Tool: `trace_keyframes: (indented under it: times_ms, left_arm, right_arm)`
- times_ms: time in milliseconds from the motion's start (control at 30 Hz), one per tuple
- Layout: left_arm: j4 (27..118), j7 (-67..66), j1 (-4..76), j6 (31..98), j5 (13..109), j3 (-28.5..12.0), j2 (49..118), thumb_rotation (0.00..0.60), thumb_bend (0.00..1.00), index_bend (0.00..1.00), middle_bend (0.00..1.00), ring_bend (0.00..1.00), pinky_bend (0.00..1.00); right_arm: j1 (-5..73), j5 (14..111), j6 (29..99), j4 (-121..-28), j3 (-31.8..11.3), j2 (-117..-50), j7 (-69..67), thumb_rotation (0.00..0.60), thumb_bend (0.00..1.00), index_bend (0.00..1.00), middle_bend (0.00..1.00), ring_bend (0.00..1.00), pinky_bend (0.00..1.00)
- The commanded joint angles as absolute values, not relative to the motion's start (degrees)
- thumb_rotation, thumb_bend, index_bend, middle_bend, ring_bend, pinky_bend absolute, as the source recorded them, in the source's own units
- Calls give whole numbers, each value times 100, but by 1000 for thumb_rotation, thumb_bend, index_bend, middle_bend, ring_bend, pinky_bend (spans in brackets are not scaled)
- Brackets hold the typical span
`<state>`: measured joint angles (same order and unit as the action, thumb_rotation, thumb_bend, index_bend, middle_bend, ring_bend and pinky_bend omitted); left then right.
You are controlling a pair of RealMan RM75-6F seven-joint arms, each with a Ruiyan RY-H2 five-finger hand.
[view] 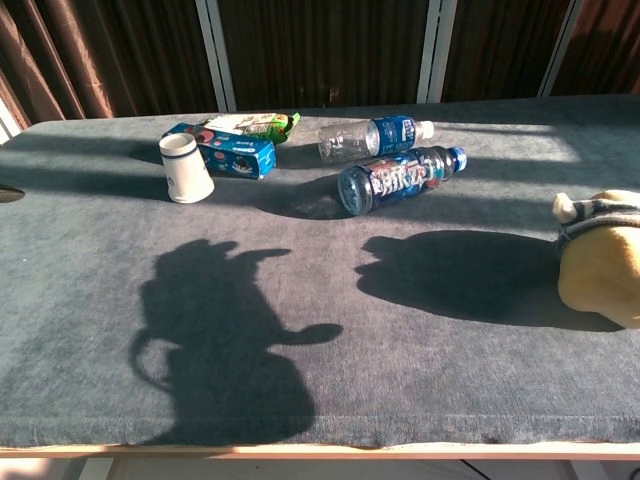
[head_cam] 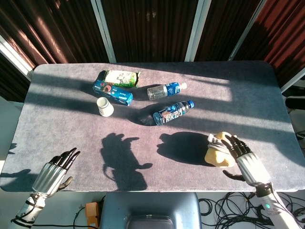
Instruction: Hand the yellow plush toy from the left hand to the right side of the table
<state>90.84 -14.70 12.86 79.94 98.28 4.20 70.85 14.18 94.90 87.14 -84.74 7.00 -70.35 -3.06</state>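
Observation:
The yellow plush toy [head_cam: 216, 150] lies on the grey table [head_cam: 71, 133] near its front right edge; in the chest view the plush toy [view: 601, 263] rests on the cloth at the right border with no hand on it. My right hand [head_cam: 245, 157] sits just right of the toy with fingers spread, the fingertips [head_cam: 232, 141] at the toy's edge, and it holds nothing. Off the table's front left corner, my left hand [head_cam: 54, 172] hangs with fingers extended and nothing in it. Only a fingertip of my left hand shows in the chest view.
At the back left lie a white cup [head_cam: 105, 106], a blue box [head_cam: 112, 92] and a green packet [head_cam: 121, 78]. A clear bottle [head_cam: 165, 90] and a blue-labelled bottle [head_cam: 172, 111] lie near the middle. Cables [head_cam: 224, 205] trail on the floor.

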Motion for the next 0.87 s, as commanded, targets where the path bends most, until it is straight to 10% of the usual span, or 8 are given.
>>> trace_keyframes:
  times_ms: [33, 867]
  left_arm:
    - [9108, -1482, 1270, 8021, 9835, 422, 7078, 600, 274, 43, 62, 169, 359]
    - [9249, -1558, 1119, 8134, 9744, 392, 6960, 600, 275, 44, 61, 170, 360]
  right_arm:
    - [1110, 9270, 8814, -8924, 828, -6670, 76, 600, 69, 0, 0, 0, 149]
    - [503, 9153, 9064, -9220, 410, -6572, 451, 600, 69, 0, 0, 0, 116]
